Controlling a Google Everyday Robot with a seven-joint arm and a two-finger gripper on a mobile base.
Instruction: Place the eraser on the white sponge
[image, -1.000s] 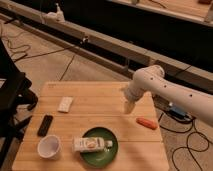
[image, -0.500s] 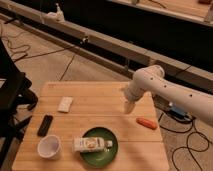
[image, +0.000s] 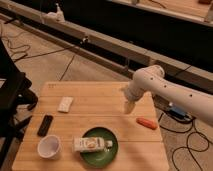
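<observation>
The eraser (image: 45, 125) is a flat black bar lying on the left side of the wooden table (image: 100, 112). The white sponge (image: 65, 104) is a thin white pad lying a little above and right of it, apart from it. My gripper (image: 129, 106) hangs from the white arm (image: 170, 92) over the table's right part, far from both things and holding nothing I can see.
A white cup (image: 49, 147) stands at the front left. A green plate (image: 112, 155) holds a white carton (image: 92, 144) at the front middle. An orange oblong piece (image: 146, 123) lies near the right edge. Cables lie on the floor at right.
</observation>
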